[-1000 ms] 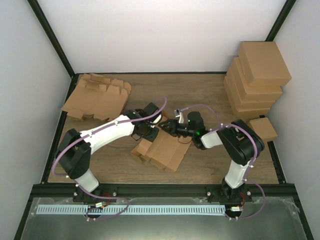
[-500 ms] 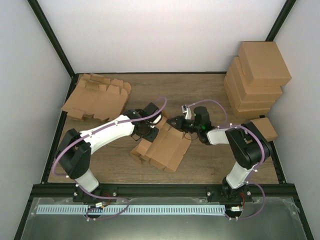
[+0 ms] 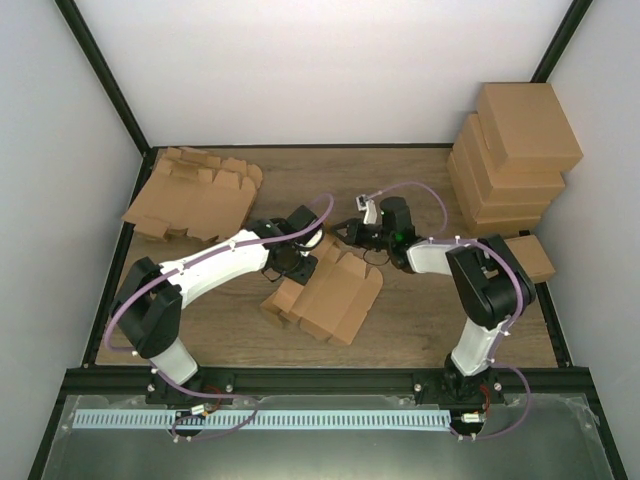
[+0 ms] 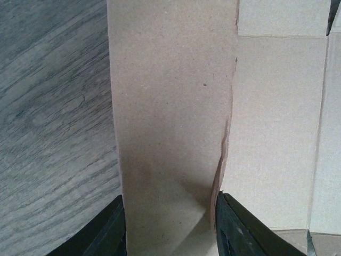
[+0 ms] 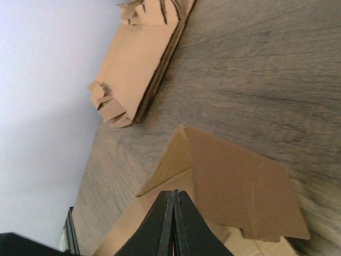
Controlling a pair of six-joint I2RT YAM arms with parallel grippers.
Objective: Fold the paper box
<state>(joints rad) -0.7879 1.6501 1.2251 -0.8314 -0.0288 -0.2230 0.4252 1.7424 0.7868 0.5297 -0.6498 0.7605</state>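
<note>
The paper box (image 3: 330, 293) lies partly folded, brown, at the table's middle. My left gripper (image 3: 300, 258) is at its far left edge. In the left wrist view its fingers (image 4: 114, 232) press on both sides of an upright box panel (image 4: 170, 117), so it is shut on the box. My right gripper (image 3: 347, 231) is shut and empty, just beyond the box's far edge. In the right wrist view its closed tips (image 5: 173, 193) hover over a raised flap of the box (image 5: 234, 181).
A pile of flat box blanks (image 3: 195, 195) lies at the back left and also shows in the right wrist view (image 5: 144, 58). A stack of folded boxes (image 3: 515, 150) stands at the back right, with one small box (image 3: 527, 258) beside it.
My right gripper has moved from the box's far right edge towards the back of the table, and its forearm has swung back. The left gripper and the box have hardly moved.
</note>
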